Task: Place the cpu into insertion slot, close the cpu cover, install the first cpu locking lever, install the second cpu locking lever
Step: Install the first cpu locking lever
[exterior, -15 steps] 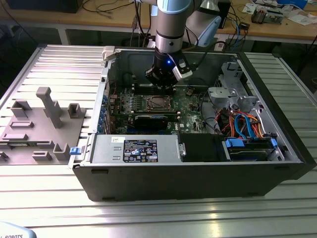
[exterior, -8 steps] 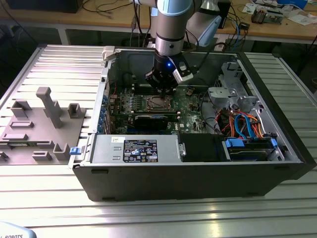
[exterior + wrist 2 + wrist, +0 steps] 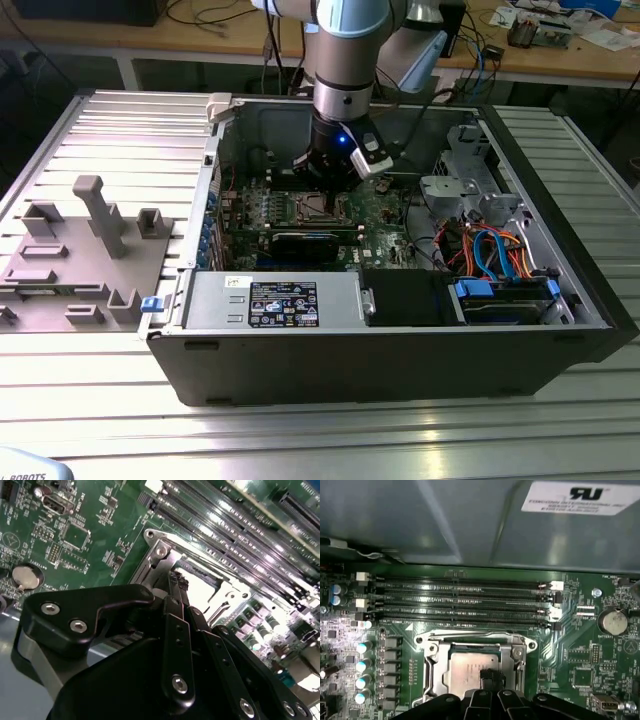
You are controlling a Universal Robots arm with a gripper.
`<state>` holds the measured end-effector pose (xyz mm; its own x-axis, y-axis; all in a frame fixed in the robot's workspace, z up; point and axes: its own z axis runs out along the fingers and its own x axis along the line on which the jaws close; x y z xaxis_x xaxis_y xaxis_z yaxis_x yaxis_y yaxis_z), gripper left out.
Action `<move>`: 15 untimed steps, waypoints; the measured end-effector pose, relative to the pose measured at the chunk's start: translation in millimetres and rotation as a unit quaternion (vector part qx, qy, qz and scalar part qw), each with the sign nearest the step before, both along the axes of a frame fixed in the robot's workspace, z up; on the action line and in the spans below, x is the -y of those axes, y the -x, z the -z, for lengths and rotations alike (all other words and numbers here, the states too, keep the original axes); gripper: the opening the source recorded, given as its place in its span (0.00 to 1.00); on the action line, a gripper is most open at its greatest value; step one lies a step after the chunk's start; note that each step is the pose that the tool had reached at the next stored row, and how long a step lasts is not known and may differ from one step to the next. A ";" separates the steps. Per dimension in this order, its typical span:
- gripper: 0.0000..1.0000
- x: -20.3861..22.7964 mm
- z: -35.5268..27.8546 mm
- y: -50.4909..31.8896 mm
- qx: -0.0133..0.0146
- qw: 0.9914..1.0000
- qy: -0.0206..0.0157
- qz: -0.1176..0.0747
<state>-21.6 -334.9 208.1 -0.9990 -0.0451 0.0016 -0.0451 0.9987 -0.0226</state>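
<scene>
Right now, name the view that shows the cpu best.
The first wrist view: the cpu lies square-on in its socket, its grey top plain. In the second wrist view it is a bright glare behind the gripper. In the exterior view it sits small beneath the arm.

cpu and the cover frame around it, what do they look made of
The cpu looks like a dull grey metal lid, matte with faint mottling. The cpu cover looks like bright bare steel: it glares under the light and has stamped edges. The gripper is just above.
</scene>
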 end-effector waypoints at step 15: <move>0.11 0.5 -28.6 0.4 0.001 1.000 0.001 0.000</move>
<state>-22.0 -335.4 236.7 -0.9990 -0.0451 -0.0007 -0.0451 0.9987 -0.0246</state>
